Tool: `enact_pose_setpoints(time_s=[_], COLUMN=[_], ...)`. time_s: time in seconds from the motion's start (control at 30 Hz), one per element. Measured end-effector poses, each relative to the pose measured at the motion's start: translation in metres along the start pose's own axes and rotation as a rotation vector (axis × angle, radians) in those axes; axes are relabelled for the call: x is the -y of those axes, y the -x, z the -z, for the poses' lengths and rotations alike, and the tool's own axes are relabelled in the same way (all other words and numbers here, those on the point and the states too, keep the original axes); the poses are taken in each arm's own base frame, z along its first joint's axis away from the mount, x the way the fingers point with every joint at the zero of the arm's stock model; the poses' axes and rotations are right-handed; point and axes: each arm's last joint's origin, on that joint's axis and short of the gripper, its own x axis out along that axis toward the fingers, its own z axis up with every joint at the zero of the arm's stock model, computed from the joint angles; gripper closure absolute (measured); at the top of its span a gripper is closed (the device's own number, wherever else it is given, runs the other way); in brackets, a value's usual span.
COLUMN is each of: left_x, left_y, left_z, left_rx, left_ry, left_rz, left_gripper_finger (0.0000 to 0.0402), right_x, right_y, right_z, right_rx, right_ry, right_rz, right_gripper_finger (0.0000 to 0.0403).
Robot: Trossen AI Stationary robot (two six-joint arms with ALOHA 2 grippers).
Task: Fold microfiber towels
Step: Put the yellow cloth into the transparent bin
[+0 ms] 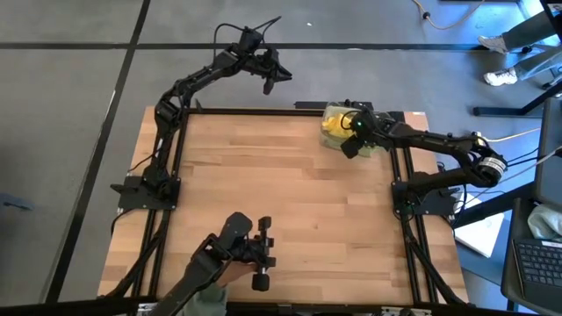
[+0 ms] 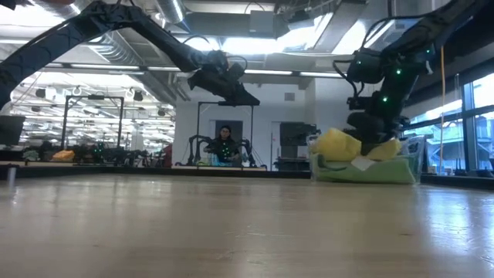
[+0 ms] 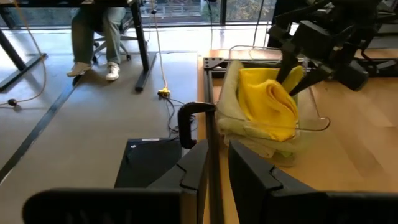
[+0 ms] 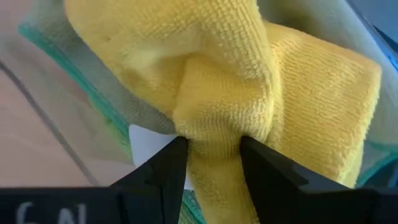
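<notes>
Microfiber towels, heaped together at the table's far right corner, about 1 o'clock from the table's centre. Yellow towel (image 1: 335,124): bright, nubby pile, uppermost in the heap, bunched into rounded folds; one gathered fold is pinched between the fingers of the right gripper (image 4: 209,149). Pale olive-green towel (image 3: 231,124): crumpled beneath and around the yellow one. Bright green towel (image 4: 99,109): a broad folded side shows, under the others.
</notes>
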Motion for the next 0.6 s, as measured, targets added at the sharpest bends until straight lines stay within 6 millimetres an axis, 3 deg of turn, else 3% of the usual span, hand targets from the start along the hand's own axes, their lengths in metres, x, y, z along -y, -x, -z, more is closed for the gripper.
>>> enact_pose_setpoints(time_s=[0.33,0.6], left_x=[0.005,0.008], left_y=[-0.004,-0.005], left_z=[0.001,0.002], left_rx=[-0.021,-0.031], left_ry=[-0.008,0.020], left_rz=[0.023,0.046], left_gripper_finger=[0.0347,0.0347], right_x=[-0.004,-0.011], right_y=[-0.001,0.044], right_z=[0.003,-0.023], right_rx=[-0.001,0.125], right_ry=[0.011,0.041], right_rz=[-0.024,-0.023], right_gripper_finger=[0.0247,0.0247])
